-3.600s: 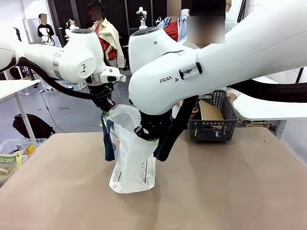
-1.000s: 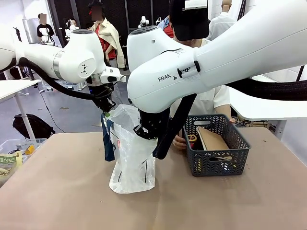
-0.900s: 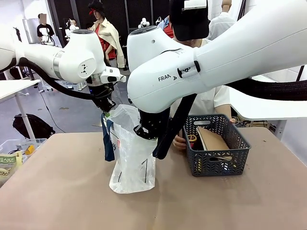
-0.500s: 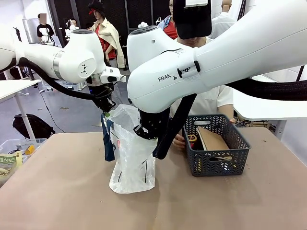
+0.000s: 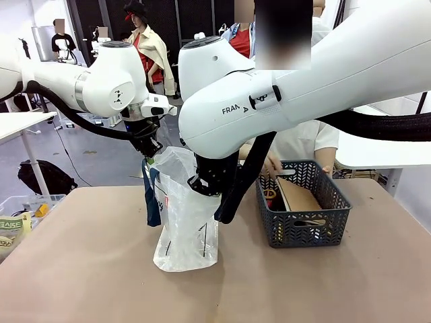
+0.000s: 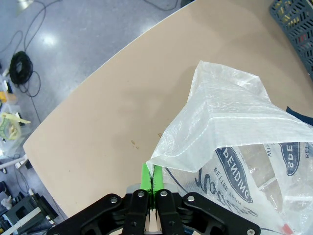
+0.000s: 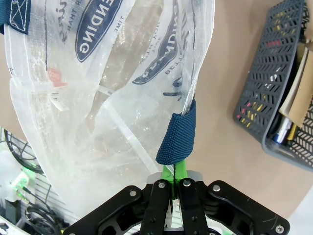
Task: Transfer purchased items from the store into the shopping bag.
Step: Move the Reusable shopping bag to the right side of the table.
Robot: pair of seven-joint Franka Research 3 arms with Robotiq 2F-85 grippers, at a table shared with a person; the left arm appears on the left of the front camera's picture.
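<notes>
Across the front view, the shopping bag (image 5: pixel 185 215) stood upright on the bench (image 5: pixel 94 269), left of centre, its mouth held up from two sides. On the bag's left rim the left end effector (image 5: pixel 151 155) had a pinch. At the opposite rim sat the right end effector (image 5: pixel 202 186), mostly hidden by its own arm. To the bag's right stood a dark grey basket (image 5: pixel 303 219), w/ a person's hand (image 5: pixel 273 163) reaching into it.

Left wrist view: the left end effector (image 6: pixel 152 177) was closed tight on a thin fold of bag film, green pads (image 6: pixel 145 174) nearly meeting w/ plastic between them. Dark print showed on the bag wall below the rim.

Right wrist view: the right end effector (image 7: pixel 172 172) was clamped on the navy strap handle (image 7: pixel 177 134) where it met the bag wall. The basket (image 7: pixel 274 83) lay at pic's right, w/ cardboard & small items inside.

Step in hand, as I judged it, was holding the mouth open while items came over from the basket. To do it well:
- Keep both grips firm, esp. the left, since thin film could slip.
- Keep the rims apart & level so the opening doesn't sag.
- Don't pull so hard that the bag lifts off the bench or tears.
</notes>
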